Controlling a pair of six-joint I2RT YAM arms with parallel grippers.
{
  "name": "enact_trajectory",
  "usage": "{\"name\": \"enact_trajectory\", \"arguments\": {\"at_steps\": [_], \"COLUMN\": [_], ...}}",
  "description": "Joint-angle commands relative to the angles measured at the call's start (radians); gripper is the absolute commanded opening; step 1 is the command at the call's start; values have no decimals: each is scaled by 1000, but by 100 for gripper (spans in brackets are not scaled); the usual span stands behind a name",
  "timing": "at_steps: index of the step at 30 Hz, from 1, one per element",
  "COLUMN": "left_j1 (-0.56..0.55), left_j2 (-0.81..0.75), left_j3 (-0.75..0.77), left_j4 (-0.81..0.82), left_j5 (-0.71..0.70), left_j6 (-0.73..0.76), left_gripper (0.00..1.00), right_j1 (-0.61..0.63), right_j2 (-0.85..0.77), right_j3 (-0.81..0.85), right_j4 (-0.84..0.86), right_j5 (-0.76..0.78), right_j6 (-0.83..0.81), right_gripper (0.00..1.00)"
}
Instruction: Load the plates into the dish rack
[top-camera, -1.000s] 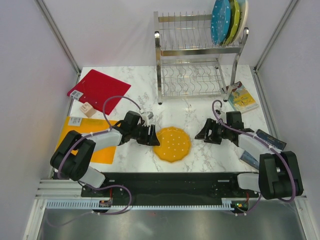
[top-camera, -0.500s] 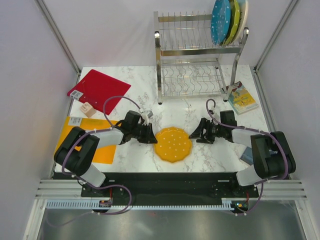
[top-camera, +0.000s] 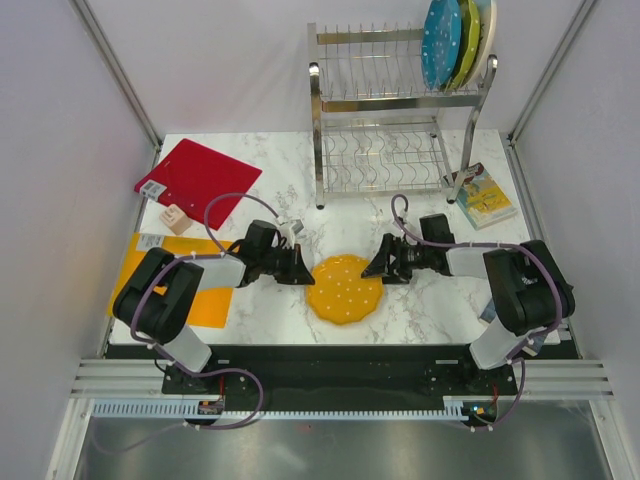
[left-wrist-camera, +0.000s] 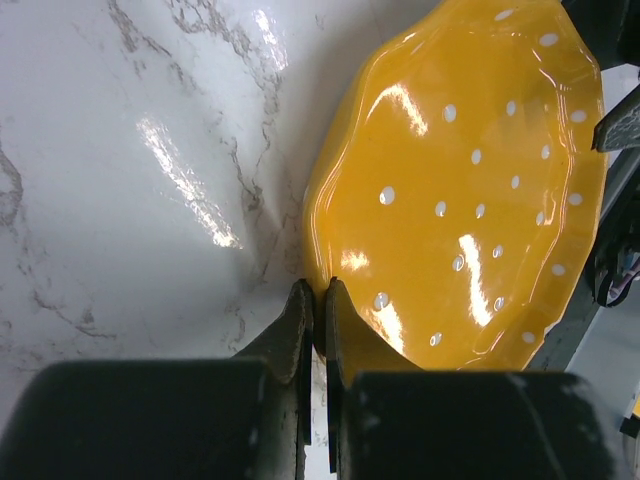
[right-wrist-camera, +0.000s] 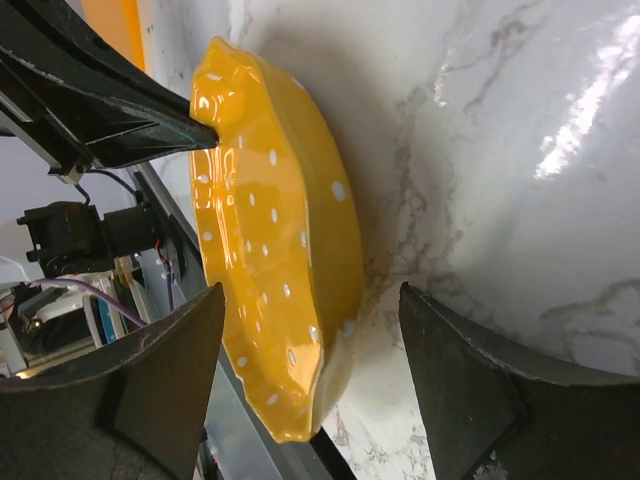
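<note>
An orange plate (top-camera: 345, 288) with white dots lies on the marble table between my two grippers. My left gripper (top-camera: 300, 272) is shut on its left rim; in the left wrist view the fingertips (left-wrist-camera: 318, 300) pinch the edge of the plate (left-wrist-camera: 460, 200). At the plate's right rim my right gripper (top-camera: 378, 268) stands open. In the right wrist view its jaws (right-wrist-camera: 310, 295) straddle the plate's edge (right-wrist-camera: 280, 250) without touching it. The dish rack (top-camera: 395, 110) stands at the back, with a blue plate (top-camera: 441, 45), a green plate (top-camera: 465, 40) and a cream plate (top-camera: 485, 25) upright in its top tier.
A red square board (top-camera: 197, 178) and a small beige block (top-camera: 178, 218) lie at the back left. An orange mat (top-camera: 135, 262) lies under the left arm. A picture booklet (top-camera: 483, 193) rests by the rack's right leg. The rack's lower tier holds nothing.
My left gripper has closed onto the orange plate's left rim. The right arm has slid left, bringing its open jaws up to the plate's right rim.
</note>
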Motion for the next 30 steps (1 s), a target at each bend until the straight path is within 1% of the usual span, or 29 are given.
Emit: {"name": "enact_trajectory", "arguments": {"at_steps": [1, 7, 10, 13, 14, 16, 17, 19, 20, 21, 23, 28, 29, 30], "left_j1": [6, 6, 6, 6, 6, 6, 5, 6, 6, 6, 6, 6, 6, 5], "left_j2": [19, 39, 49, 56, 55, 58, 59, 58, 58, 56, 49, 39, 39, 38], "left_j3": [31, 55, 61, 63, 63, 63, 64, 64, 64, 66, 67, 63, 61, 61], "left_j4": [61, 72, 74, 75, 77, 78, 78, 74, 69, 60, 49, 46, 49, 49], "left_j5": [24, 14, 12, 9, 6, 6, 0, -6, -20, -28, -60, -75, -77, -77], "left_j6": [-47, -57, -58, -60, -60, -60, -57, -54, -49, -43, -32, -11, -11, -9], "left_gripper": [2, 2, 2, 2, 2, 2, 2, 2, 2, 2, 2, 2, 2, 3], "right_j1": [45, 58, 61, 65, 67, 67, 65, 67, 67, 64, 64, 56, 55, 55], "right_j2": [72, 104, 109, 113, 115, 119, 121, 118, 115, 107, 98, 64, 61, 56], "right_j3": [14, 34, 32, 32, 35, 41, 44, 51, 54, 60, 69, 101, 103, 103], "right_j4": [-14, 0, 29, 63, 68, 75, 75, 74, 71, 69, 52, 0, -3, -4], "right_j5": [70, 50, 27, 4, 0, -8, -8, -17, -20, -28, -33, -42, -42, -42], "right_j6": [-18, 7, 24, 51, 57, 62, 62, 62, 62, 60, 57, 31, 27, 25], "right_gripper": [79, 79, 75, 66, 61, 56, 51, 45, 38, 36, 34, 32, 25, 20]}}
